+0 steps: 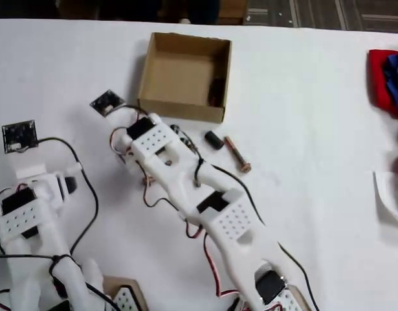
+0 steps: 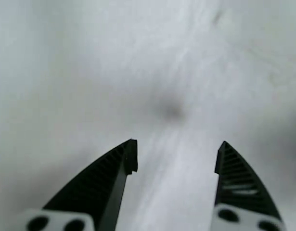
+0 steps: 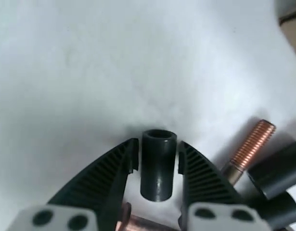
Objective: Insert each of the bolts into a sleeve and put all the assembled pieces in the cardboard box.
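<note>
From R wrist: R jaws released, straddling 1 black sleeve (image 3: 159,163) on bench (image 3: 90,72), slim gap each side. Just beside: 2 copper bolts (image 3: 249,150), 2 more sleeves. L jaws released, apart, over bench. Farthest, from high view: cardboard box (image 1: 186,76), 1 dark piece (image 1: 217,91) inside, unclear what.

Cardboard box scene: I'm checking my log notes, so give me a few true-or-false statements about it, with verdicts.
1. The left gripper is open over the bare white table. True.
2. The right gripper straddles a short black cylindrical sleeve. True.
3. The brown cardboard box lies tipped on its side. False: it stands with its open side up.
4. The copper threaded bolt lies inside the box. False: it lies on the table outside it.
</note>
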